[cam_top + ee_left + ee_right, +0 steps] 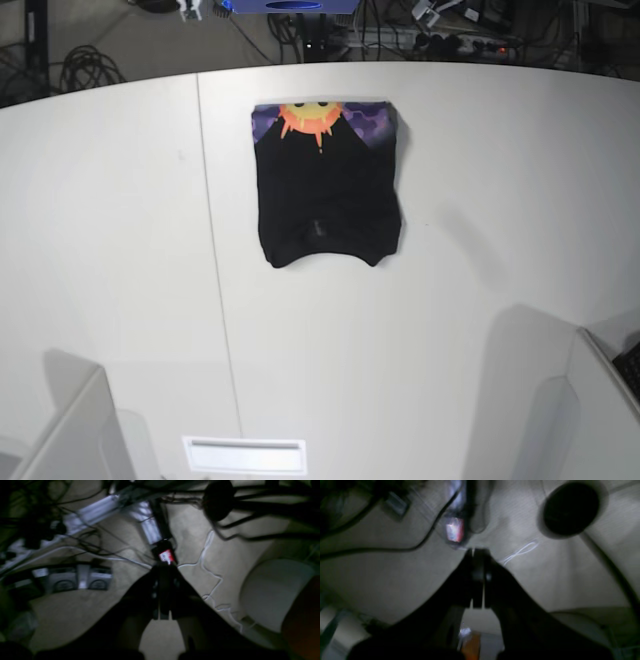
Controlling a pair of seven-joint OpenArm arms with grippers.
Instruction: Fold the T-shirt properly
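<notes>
The T-shirt (325, 190) lies folded into a compact black rectangle on the white table (480, 200), toward the far middle. An orange sun and purple pattern show along its far edge. Neither gripper appears in the base view. In the left wrist view my left gripper (163, 568) is shut with nothing between its fingers, and it hangs over a beige floor. My right gripper (477, 553) is likewise shut and empty above that floor in the right wrist view. The T-shirt shows in neither wrist view.
White arm housings stand at the table's near left (60, 430) and near right (600, 400) corners. A seam (215, 250) runs across the table left of the shirt. Cables (82, 547), power strips (92, 512) and a black round stand base (570, 508) lie on the floor.
</notes>
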